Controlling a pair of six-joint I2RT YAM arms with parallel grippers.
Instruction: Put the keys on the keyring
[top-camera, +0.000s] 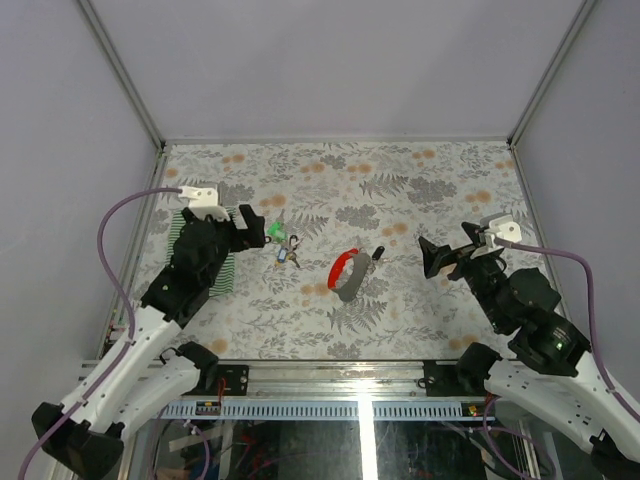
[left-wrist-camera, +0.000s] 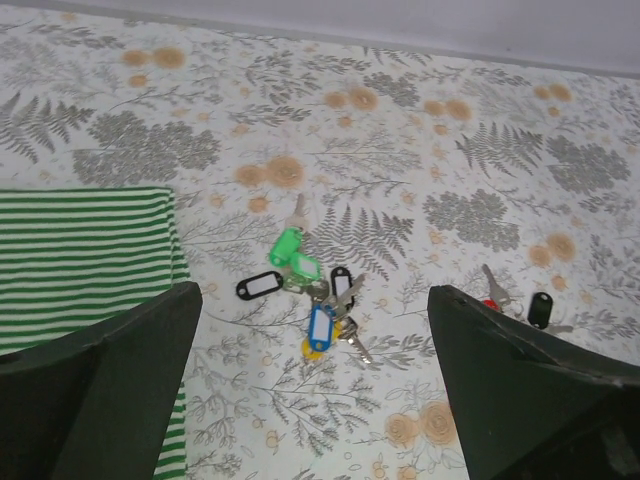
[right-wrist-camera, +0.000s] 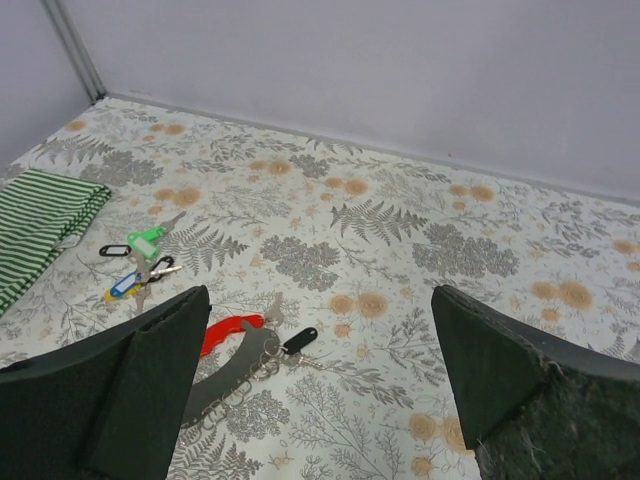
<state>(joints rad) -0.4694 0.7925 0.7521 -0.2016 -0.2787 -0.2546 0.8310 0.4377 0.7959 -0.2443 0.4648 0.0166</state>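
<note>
Both sets of jaws stood wide apart, nothing between them. The left gripper (top-camera: 252, 228) hung well above the bunch of small silvery keys with green, black and blue plastic tags (left-wrist-camera: 308, 288). They lay loose on the fern-print table cover (left-wrist-camera: 470, 150) beside the green-and-white striped cloth (left-wrist-camera: 80, 250); my guess is it was lined up for a pick. The right gripper (top-camera: 432, 258) was high up, well to the right of the red-handled grey keyring plate with small rings (right-wrist-camera: 238, 345). A lone black-tagged key (right-wrist-camera: 300, 340) lay at the plate; I couldn't tell if it was attached. The key count was unclear. The right wrist view hid the plate's near end behind a finger.
</note>
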